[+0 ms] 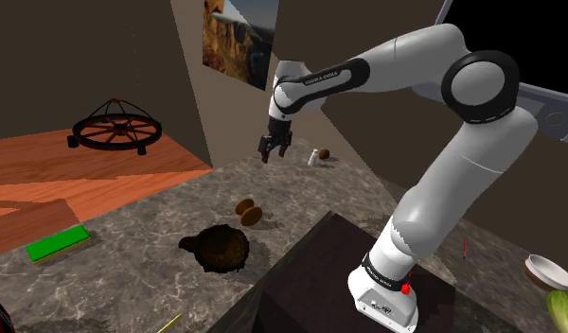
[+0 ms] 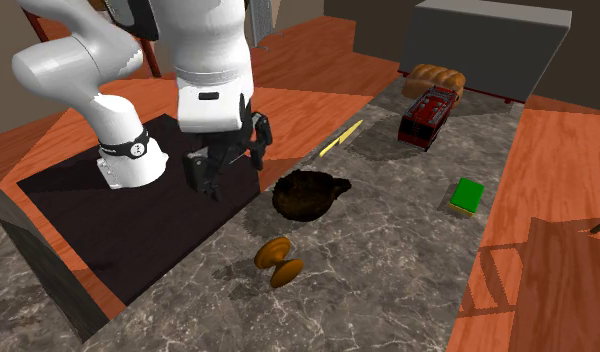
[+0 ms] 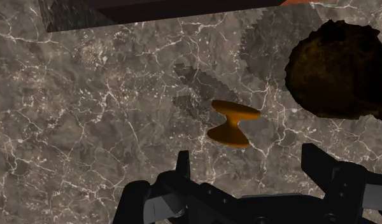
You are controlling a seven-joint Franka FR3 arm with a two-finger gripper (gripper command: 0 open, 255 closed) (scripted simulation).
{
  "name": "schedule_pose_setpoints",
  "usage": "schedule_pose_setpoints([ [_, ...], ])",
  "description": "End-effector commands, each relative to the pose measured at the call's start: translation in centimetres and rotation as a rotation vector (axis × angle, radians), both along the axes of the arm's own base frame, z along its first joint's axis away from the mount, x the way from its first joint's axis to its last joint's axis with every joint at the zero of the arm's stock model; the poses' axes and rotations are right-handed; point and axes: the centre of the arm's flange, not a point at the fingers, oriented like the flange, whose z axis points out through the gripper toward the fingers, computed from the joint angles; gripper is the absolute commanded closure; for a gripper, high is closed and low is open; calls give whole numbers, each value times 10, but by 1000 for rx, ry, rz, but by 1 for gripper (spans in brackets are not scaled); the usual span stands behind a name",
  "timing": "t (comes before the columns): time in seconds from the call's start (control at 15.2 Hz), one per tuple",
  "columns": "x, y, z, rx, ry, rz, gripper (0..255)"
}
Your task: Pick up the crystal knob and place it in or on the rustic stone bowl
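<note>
The knob point(image 1: 249, 212) point(image 2: 278, 263) point(image 3: 233, 123) is an amber, spool-shaped piece lying on its side on the marble counter point(image 1: 150, 274). The bowl point(image 1: 221, 250) point(image 2: 306, 193) point(image 3: 339, 70) is dark brown and rough, and stands on the counter close to the knob, apart from it. My gripper point(image 1: 275, 150) point(image 2: 233, 172) point(image 3: 247, 168) hangs open well above the counter with nothing between its fingers. In the wrist view the knob lies just beyond the gap between the fingers, and the bowl sits off to the side of the right finger.
A green block point(image 1: 57, 243) point(image 2: 470, 195), a red toy truck point(image 2: 428, 115), a bread loaf point(image 2: 435, 78) and a yellow pencil point(image 2: 340, 138) lie on the counter. A small bottle point(image 1: 313, 157) stands by the wall. My dark stand point(image 1: 310, 274) borders the bowl.
</note>
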Motion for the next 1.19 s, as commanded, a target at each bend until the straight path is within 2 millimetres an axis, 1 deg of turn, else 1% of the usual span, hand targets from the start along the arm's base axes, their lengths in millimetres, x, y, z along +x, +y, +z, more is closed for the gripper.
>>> schedule_pose_setpoints([
  [0.0, 13, -4, -26, 16, 25, -5, 0],
  [0.33, 42, -6, -90, 56, 87, -16, 0],
  [0.66, 67, -5, -156, 95, 150, -26, 0],
  [0.99, 87, -2, -223, 134, 212, -37, 0],
  [1.06, 90, -2, -235, 141, 222, -39, 0],
  [1.12, 89, -1, -240, 141, 222, -39, 0],
])
